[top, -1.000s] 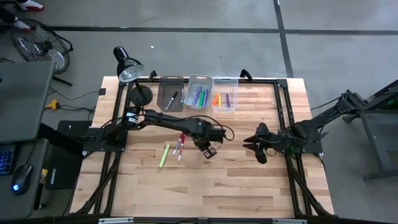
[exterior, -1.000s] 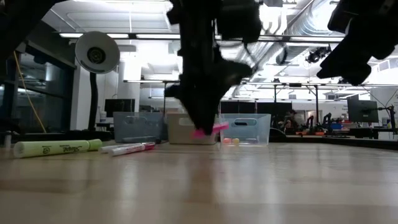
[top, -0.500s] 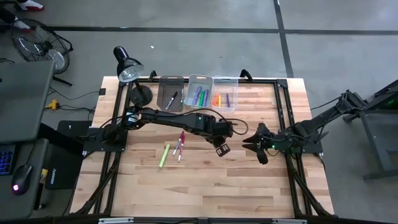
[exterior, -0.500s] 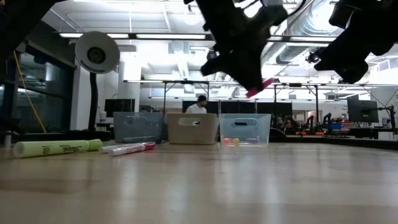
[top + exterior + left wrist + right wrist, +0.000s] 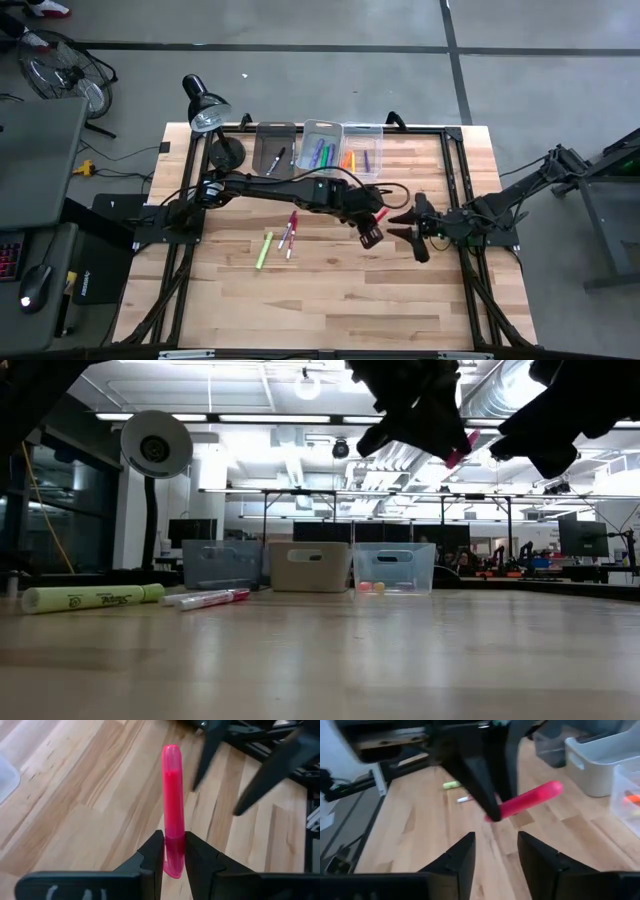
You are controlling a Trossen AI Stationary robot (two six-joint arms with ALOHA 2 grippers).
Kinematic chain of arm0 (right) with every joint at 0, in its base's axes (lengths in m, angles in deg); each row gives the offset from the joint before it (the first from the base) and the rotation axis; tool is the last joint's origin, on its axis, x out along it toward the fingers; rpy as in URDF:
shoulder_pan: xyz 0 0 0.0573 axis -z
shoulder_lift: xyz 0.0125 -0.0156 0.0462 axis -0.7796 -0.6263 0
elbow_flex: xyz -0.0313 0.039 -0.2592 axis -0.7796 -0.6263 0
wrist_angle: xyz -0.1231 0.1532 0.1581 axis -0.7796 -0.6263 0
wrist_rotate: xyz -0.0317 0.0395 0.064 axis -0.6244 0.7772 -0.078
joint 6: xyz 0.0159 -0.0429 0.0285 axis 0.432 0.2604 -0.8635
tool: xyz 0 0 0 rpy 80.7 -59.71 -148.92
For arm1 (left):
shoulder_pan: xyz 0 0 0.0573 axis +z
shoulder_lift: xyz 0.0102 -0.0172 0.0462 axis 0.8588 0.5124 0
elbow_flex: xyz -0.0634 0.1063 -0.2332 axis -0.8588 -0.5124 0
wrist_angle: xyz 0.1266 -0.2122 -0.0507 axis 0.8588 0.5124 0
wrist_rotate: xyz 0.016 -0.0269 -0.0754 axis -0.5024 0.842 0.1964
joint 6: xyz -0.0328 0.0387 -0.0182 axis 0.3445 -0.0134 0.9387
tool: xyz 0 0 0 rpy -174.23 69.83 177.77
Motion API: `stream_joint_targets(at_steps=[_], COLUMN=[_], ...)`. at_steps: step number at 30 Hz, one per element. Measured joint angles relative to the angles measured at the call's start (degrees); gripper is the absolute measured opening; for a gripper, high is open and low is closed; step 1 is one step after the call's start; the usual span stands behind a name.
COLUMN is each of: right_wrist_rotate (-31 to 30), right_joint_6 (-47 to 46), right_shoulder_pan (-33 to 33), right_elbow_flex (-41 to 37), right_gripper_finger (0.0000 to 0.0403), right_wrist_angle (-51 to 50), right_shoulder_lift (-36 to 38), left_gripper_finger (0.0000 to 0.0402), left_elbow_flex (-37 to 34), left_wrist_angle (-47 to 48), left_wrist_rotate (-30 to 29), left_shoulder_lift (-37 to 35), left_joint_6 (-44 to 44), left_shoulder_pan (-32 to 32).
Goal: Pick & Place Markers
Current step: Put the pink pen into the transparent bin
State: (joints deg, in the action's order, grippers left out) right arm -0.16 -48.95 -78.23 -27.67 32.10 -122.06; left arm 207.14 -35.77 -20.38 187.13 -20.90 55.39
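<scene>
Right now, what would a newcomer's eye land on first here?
The bright pink marker, pinched in the left tool and held in the air at mid-table, pointing at the right tool, whose fingers stand open. Behind, three bins of coloured markers line the table's far edge.

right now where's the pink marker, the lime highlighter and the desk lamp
pink marker (image 5: 171,795): left wrist view, middle of its barrel
lime highlighter (image 5: 85,598): low view, middle of its body
desk lamp (image 5: 208,113): high view, its shade
</scene>
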Motion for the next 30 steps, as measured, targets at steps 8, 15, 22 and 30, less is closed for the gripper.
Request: stream_joint_targets(at_steps=[8,15,22,30], right_wrist_rotate=[-1.72,-2.41,2.68,8.43], right_joint_6=[-1.68,-1.24,-1.45,0.7], right_shoulder_pan=[0.0,0.09,3.47,5.62], right_elbow_flex=[0.0,0.02,0.02,0.02], right_gripper_finger=[0.0197,0.0202,0.02,0.0199], right_wrist_angle=[0.28,0.35,2.03,5.13], right_shoulder_lift=[1.89,6.32,6.67,6.69], left_gripper_finger=[0.006,0.006,0.006,0.006], left_elbow_flex=[0.41,0.41,0.41,0.41], left_wrist_angle=[-0.22,-2.15,-7.55,-7.97], left_wrist_rotate=[0.28,2.88,4.53,6.02], left_shoulder_lift=[-0.02,-0.02,-0.02,-0.02], left_joint_6=[-0.06,-0.08,-1.64,-1.67], left_shoulder_pan=[0.0,0.0,-0.01,-0.24])
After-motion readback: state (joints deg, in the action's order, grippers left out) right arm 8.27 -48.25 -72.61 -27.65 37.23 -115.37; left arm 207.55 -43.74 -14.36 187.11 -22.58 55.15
